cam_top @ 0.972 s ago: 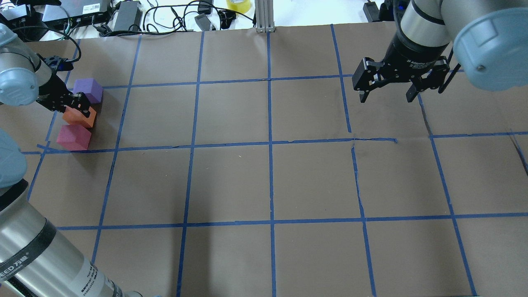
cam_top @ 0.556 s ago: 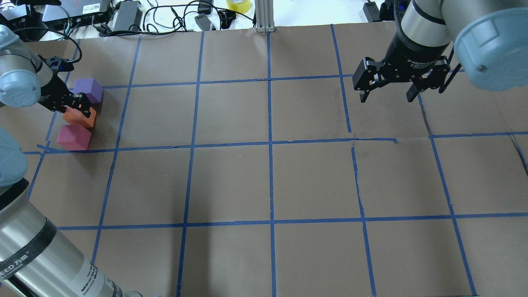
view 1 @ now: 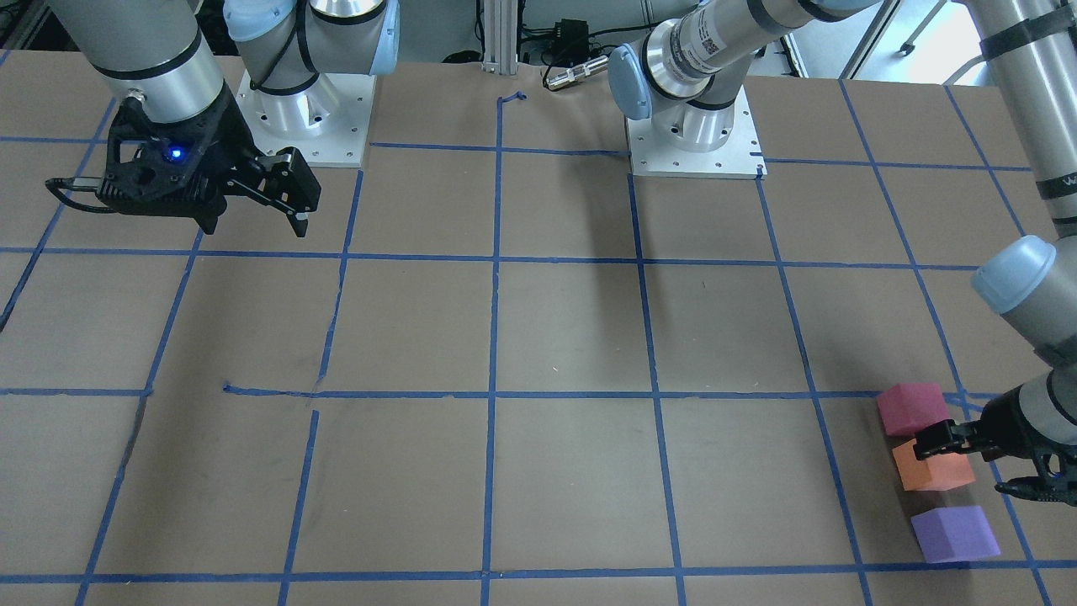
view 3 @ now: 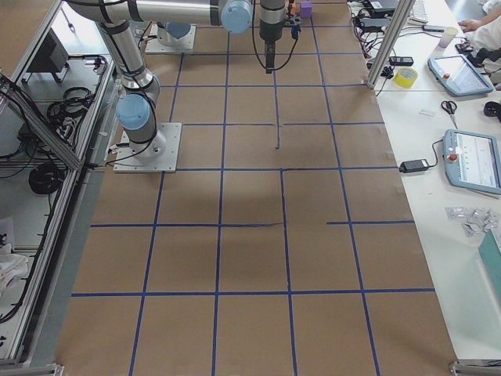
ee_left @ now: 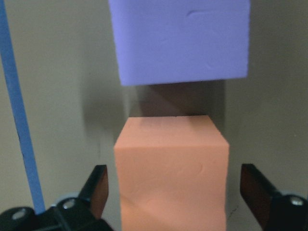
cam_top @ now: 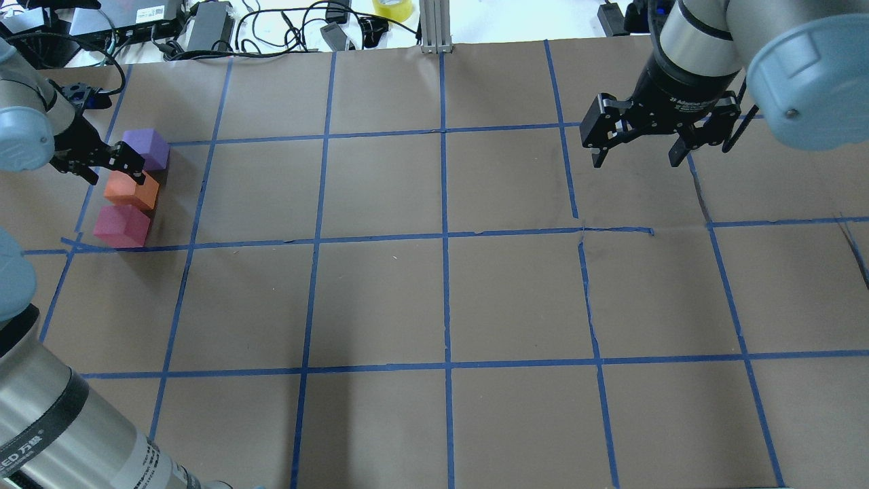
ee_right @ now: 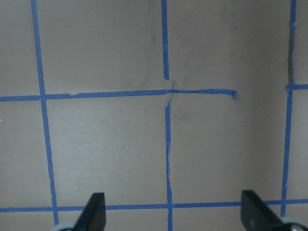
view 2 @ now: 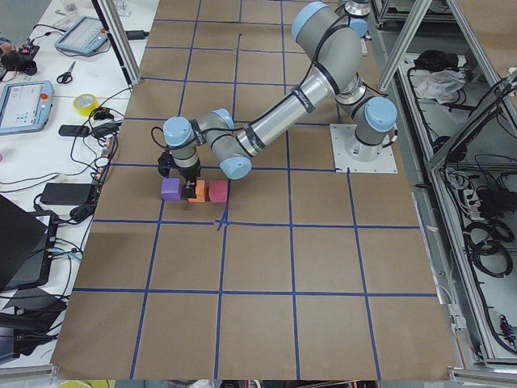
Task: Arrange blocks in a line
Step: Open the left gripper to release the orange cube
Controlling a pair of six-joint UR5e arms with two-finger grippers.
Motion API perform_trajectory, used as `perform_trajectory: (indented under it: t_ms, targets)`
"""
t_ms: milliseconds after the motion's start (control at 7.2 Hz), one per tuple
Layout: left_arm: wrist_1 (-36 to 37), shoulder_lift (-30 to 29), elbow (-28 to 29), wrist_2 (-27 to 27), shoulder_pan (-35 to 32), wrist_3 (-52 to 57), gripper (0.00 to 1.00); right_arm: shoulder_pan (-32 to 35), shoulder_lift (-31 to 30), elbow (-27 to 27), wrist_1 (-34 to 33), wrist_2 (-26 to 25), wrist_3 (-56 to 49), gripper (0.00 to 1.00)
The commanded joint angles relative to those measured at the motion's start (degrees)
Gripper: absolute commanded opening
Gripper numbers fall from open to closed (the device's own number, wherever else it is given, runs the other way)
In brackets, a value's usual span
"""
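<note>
The orange block (ee_left: 171,159) sits between the spread fingers (ee_left: 98,187) of my left gripper (ee_left: 175,187), seemingly untouched; my wrist points downward.

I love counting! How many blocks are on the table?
3, in one line: purple block at the far end, orange block in the middle, pinkish-red block nearest. None looks hidden.

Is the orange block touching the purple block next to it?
Apart. The left wrist view shows a strip of shadowed table between the orange block and the purple block.
</note>
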Motion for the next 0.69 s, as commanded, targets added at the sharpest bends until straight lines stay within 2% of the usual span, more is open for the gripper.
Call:
perform_trajectory:
  t_ms: [0,417,556]
  targets:
    - [-9.0,8.0,-1.3,-0.1,-0.2,0.0,1.0,0.0,-0.2,-0.1,-0.1,0.0,0.1,1.0]
    - [-26.4,22.9,-1.7,-0.7,-1.1,-0.1,1.0,-0.1,-0.3,-0.2,-0.1,-0.1,0.0,1.0]
    - [-29.7,27.1,-1.5,-0.6,-1.2,-0.3,1.0,0.0,-0.4,-0.2,-0.1,-0.1,0.0,1.0]
